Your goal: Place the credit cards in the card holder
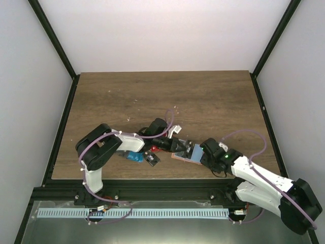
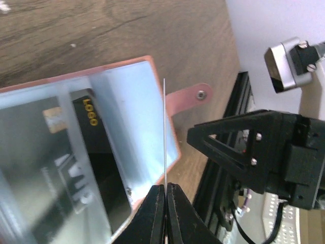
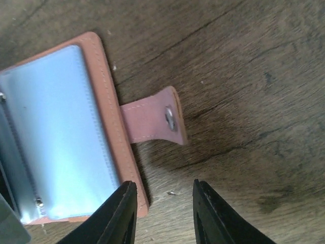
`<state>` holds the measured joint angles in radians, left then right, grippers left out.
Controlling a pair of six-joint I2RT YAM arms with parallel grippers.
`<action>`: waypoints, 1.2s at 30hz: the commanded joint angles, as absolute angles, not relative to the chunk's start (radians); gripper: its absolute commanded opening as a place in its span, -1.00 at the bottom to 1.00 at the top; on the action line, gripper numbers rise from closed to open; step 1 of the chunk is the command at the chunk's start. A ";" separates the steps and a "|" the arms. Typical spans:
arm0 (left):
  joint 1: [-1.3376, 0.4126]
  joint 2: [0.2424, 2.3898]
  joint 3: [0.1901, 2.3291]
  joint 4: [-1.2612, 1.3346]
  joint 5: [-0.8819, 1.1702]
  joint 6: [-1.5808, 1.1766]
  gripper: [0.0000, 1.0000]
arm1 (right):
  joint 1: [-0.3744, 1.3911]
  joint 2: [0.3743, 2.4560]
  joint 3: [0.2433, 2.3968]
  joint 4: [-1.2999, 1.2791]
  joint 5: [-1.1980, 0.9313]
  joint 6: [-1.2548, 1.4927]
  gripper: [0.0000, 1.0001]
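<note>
The card holder (image 1: pixel 184 154) lies open on the wood near the front edge, tan-pink with clear inner sleeves (image 2: pixel 127 117) and a snap strap (image 3: pixel 152 119). A dark card marked LOGO (image 2: pixel 94 127) sits in one sleeve. My left gripper (image 2: pixel 165 187) is shut on a thin credit card (image 2: pixel 165 142), seen edge-on and upright just above the holder's right sleeve; its colour does not show. My right gripper (image 3: pixel 162 213) is open beside the holder's near corner, its left finger over the holder's rim (image 3: pixel 104 101) and bare wood between the jaws. A blue card (image 1: pixel 134 156) and a dark card (image 1: pixel 152 158) lie loose under the left arm.
The table's front edge and black frame rail (image 1: pixel 167 183) run close beside both grippers. The right gripper's black body (image 2: pixel 254 147) hangs a short way right of the left fingers. A bit of red (image 1: pixel 154 149) shows beside the left wrist.
</note>
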<state>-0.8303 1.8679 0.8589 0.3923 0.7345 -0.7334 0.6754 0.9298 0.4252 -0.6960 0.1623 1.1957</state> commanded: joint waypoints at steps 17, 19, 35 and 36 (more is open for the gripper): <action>-0.841 1.955 0.962 0.297 0.594 -0.715 -0.92 | 0.672 0.985 0.379 -0.560 0.163 1.187 -0.43; -0.840 1.957 0.964 0.289 0.582 -0.711 -0.92 | 0.672 0.988 0.379 -0.556 0.161 1.184 -0.44; -0.876 1.972 0.959 0.253 0.524 -0.747 -0.92 | 0.672 1.002 0.354 -0.505 0.125 1.183 -0.55; -0.877 1.972 0.957 0.257 0.523 -0.755 -0.92 | 0.672 1.004 0.355 -0.505 0.124 1.182 -0.55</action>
<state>-0.8589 1.9419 0.9482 0.2737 0.5411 -0.7361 0.6754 0.9894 0.3714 -0.5140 0.1333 1.1866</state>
